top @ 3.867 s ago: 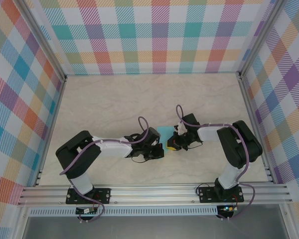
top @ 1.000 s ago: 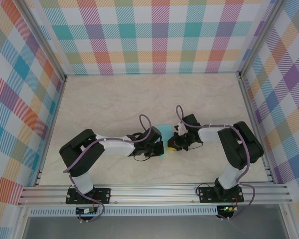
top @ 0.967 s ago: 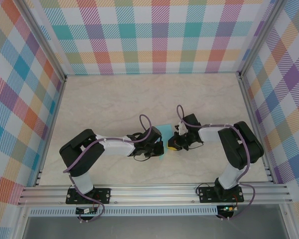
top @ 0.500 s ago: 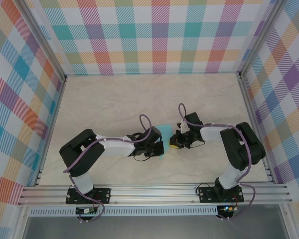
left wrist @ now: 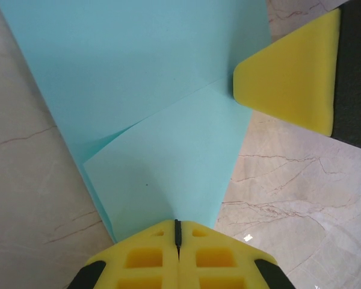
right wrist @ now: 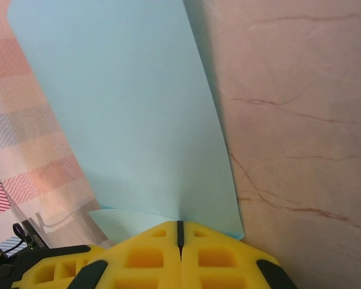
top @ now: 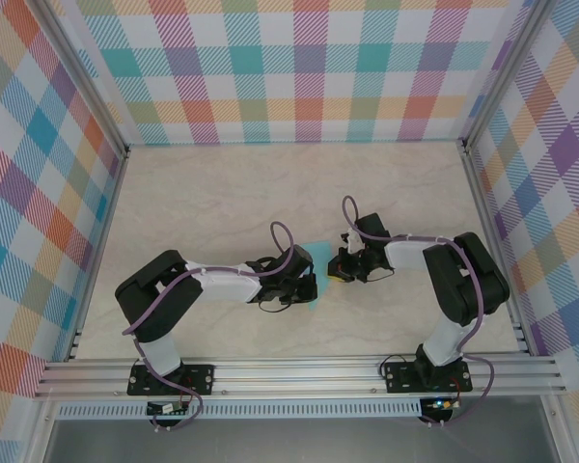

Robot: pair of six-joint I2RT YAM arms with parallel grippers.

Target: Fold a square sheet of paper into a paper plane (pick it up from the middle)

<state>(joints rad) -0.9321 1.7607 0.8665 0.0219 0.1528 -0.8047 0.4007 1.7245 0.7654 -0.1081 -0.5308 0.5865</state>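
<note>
Sheet: one square sheet of paper (left wrist: 138, 78), light turquoise, with a creased flap folded over its near part. It sits between the two tools near the middle of the tabletop (top: 222, 193).
Left tool (left wrist: 177, 235): pads pressed together, pressing on the sheet's near pointed end.
Right tool (right wrist: 180, 229): pads pressed together on the sheet's edge, with the sheet spreading away from it. In the left wrist view its yellow finger touches the sheet's right edge.
Count: one sheet, two tools, both pressing on it.
</note>
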